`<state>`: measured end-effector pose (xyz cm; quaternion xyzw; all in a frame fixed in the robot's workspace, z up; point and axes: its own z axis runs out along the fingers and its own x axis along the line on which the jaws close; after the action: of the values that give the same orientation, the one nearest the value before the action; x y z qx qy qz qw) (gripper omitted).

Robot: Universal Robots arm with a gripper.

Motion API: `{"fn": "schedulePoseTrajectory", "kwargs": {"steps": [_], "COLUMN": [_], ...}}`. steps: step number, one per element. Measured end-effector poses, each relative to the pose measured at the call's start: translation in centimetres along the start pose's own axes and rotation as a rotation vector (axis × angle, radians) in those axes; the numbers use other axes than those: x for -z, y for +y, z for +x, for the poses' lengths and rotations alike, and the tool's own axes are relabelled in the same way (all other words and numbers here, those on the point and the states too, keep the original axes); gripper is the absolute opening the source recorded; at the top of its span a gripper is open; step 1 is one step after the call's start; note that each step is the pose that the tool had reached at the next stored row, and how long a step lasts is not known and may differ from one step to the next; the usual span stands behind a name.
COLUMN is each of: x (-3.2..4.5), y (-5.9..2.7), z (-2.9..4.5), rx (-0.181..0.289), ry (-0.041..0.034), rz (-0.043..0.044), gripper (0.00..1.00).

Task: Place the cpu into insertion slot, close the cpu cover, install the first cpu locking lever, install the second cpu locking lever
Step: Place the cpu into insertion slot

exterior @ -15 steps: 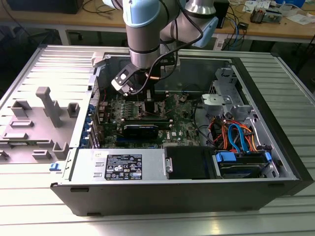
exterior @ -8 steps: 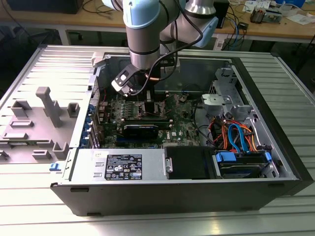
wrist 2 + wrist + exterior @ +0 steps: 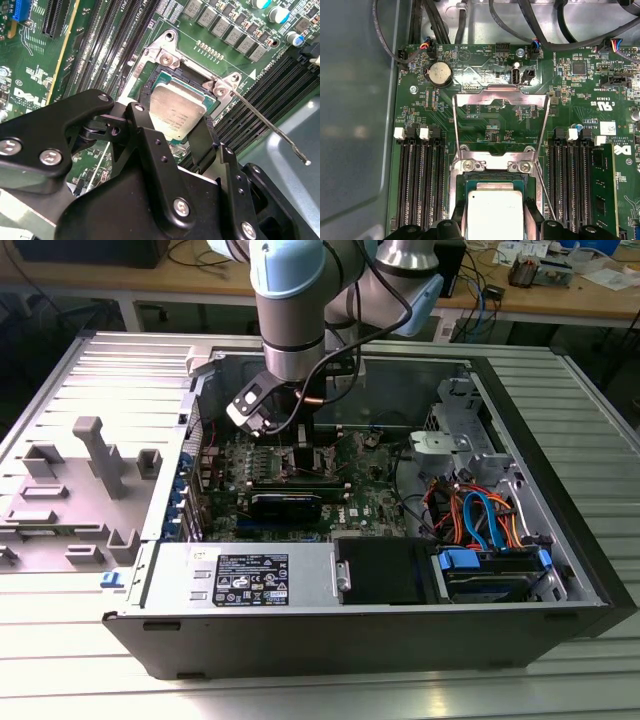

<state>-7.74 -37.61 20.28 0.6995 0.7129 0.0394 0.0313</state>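
silver-topped cpu [image 3: 177,112] sits over the slot [image 3: 150,85], pinched at two opposite edges by the gripper [image 3: 172,131]. cover [image 3: 500,99] lies flipped back beyond the slot. chip likely light, stiff, slick on top, fragile underneath; hold edges only.

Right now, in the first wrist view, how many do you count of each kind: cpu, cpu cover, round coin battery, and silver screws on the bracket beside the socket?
cpu: 1
cpu cover: 1
coin battery: 1
bracket screws: 2
Total: 5
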Motion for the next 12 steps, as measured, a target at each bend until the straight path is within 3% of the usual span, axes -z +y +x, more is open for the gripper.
{"fn": "schedulePoseTrajectory", "kwargs": {"steps": [12], "x": [-0.06], "y": [0.06], "z": [0.0], "rx": [-0.018], "ry": [-0.0043], "rz": [-0.0002], "gripper": [0.55]}}
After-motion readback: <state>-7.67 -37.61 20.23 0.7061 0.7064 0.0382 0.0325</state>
